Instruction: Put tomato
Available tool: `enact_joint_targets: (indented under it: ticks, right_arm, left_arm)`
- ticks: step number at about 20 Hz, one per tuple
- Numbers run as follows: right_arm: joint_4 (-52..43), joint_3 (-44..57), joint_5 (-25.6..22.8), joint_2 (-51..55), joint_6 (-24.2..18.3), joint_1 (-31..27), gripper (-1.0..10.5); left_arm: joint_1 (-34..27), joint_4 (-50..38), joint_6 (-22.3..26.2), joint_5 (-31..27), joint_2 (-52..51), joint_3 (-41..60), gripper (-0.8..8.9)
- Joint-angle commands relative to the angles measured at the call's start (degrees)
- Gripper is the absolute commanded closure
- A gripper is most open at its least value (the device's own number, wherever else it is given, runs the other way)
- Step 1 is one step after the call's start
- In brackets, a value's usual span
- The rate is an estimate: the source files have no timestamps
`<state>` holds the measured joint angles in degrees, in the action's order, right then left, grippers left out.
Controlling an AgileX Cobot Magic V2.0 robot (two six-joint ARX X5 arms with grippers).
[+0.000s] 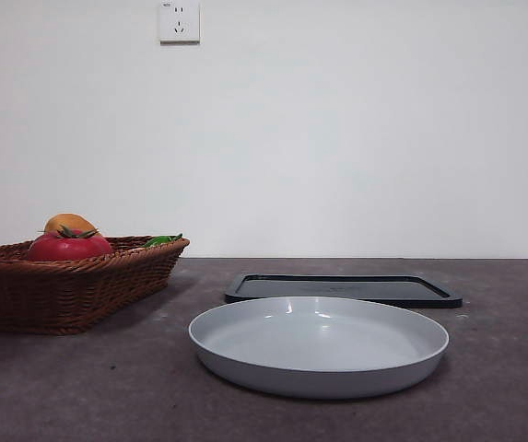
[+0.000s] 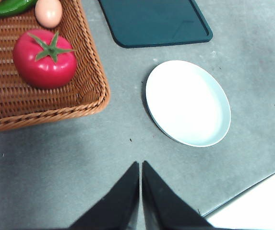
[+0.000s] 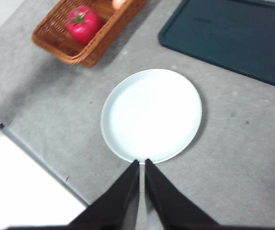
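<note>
"Where was the tomato (image 2: 44,58)?"

"It sat in the basket (image 2: 91,91), beside an egg (image 2: 48,12). I think the plate (image 2: 187,102) lay close by so the tomato could go there."

"And your hands?"

"My left hand (image 2: 140,165) and right hand (image 3: 142,163) were both closed and held nothing. They hung high over the table (image 2: 79,158). The green thing (image 2: 7,7) was cut off, so I couldn't name it."

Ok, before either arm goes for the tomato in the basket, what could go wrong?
The round glossy red tomato sits low inside the brown wicker basket, so jaws may snag the woven wall. A pale egg-shaped item lies close and might get knocked. Both the left gripper and right gripper are shut; they must open first.
</note>
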<state>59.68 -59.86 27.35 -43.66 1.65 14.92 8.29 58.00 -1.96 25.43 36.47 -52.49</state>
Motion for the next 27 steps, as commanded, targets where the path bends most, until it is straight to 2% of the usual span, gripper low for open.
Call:
enact_joint_targets:
  ticks: [1, 2, 5, 7, 9, 18, 27]
  right_arm:
    - [-0.3, -1.1, 0.2, -0.5, -0.8, 0.5, 9.2]
    - [-0.5, -1.1, 0.2, -0.5, -0.8, 0.5, 8.7]
    - [-0.5, -1.1, -0.5, -0.5, -0.8, 0.5, 6.2]
    - [-0.5, -1.1, -0.5, -0.5, -0.8, 0.5, 5.3]
    - [-0.5, -1.1, -0.6, -0.5, -0.8, 0.5, 5.2]
    - [-1.0, -1.1, -0.6, -0.5, -0.8, 0.5, 5.2]
    - [-1.0, -1.1, -0.6, -0.5, -0.8, 0.5, 5.2]
  left_arm:
    - [0.1, -0.5, 1.3, 0.2, 0.3, -1.1, 7.91]
    - [0.1, -0.5, 1.3, 0.2, 0.3, -1.1, 7.42]
    - [0.1, -0.6, 1.3, 0.1, 0.3, -1.1, 4.85]
    - [0.1, -0.8, 1.3, 0.1, 0.4, -1.1, 3.88]
    - [0.1, -1.1, 1.3, 0.0, 0.4, -1.1, 3.37]
    - [0.1, -7.8, 1.3, -5.7, 3.6, -1.1, 3.37]
    - [0.5, -20.2, 3.2, -7.8, 16.3, -1.1, 3.41]
